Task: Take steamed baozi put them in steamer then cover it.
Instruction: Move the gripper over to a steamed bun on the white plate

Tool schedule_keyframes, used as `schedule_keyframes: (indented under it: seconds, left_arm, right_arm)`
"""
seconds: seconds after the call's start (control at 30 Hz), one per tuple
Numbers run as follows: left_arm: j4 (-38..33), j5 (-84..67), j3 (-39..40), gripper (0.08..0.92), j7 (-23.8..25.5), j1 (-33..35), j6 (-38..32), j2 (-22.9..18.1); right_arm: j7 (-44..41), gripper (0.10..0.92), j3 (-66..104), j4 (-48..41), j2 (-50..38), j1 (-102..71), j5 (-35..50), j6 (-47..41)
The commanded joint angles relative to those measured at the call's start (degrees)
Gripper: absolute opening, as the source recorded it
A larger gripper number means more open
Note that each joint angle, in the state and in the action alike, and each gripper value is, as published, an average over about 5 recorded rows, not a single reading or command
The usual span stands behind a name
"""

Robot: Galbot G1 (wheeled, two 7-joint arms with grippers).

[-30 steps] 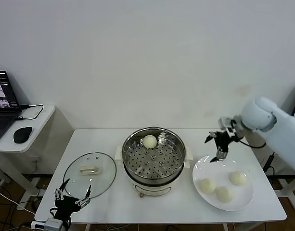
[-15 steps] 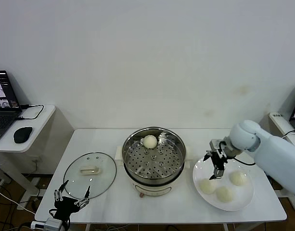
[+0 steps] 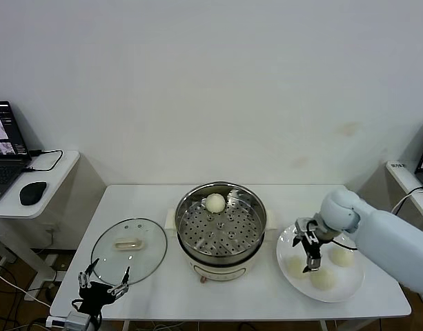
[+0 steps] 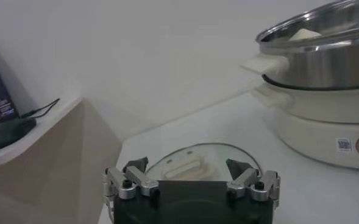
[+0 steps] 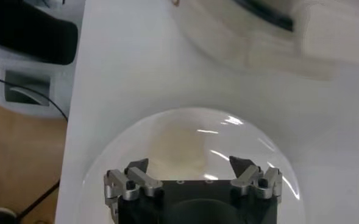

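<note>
The left gripper (image 3: 102, 279) is waiting parked at the front left corner of the desk (image 3: 149, 200), its fingers (image 4: 133, 165) spread open and gripping nothing, just in front of the cover (image 3: 128, 249). The cover is lying flat on the desk near the front left corner, handle side up, probably so that it can be picked up by the handle once loading is finished; the long axis of its oblong handle (image 3: 127, 243) is running roughly parallel to the front edge of the desk. The steamer (image 3: 221, 224) is standing upright at the middle of the desk with its mouth facing up and uncovered, and one steamed baozi (image 3: 214, 203) is resting on the perforated floor toward the back rim. Near the front right corner, a white plate (image 3: 352, 283) is carrying three more buns, being round and so showing no long axis. The right gripper (image 3: 309, 254) is pointing down over the plate with its fingers (image 5: 240, 165) spread open and gripping nothing, directly above the bun (image 3: 294, 266) nearest the steamer; the right wrist view is showing that bun (image 5: 174, 146) lying between the open fingers. This pose is judged to be the approach for a top grasp on the second bun, with two others and the covering step remaining.
</note>
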Motion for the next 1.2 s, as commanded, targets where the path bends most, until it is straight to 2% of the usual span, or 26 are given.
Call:
schedule_keyframes:
  seconds: [0.03,1.07,1.2]
  left_arm:
    - [0.2,0.1,0.0,0.823,0.0,-0.1,0.0,0.0]
    - [1.0,0.4,0.1,0.823,0.2,-0.6,0.1,0.5]
    - [1.0,0.4,0.1,0.823,0.2,-0.5,0.0,0.5]
  right_arm:
    - [0.8,0.823,0.6,-0.9,0.8,-2.0,-2.3,0.4]
    - [2.6,0.821,2.8,-1.5,1.7,-5.1,-3.7,0.3]
    - [2.7,0.781,2.9,-1.4,1.5,-5.2,-3.3,0.2]
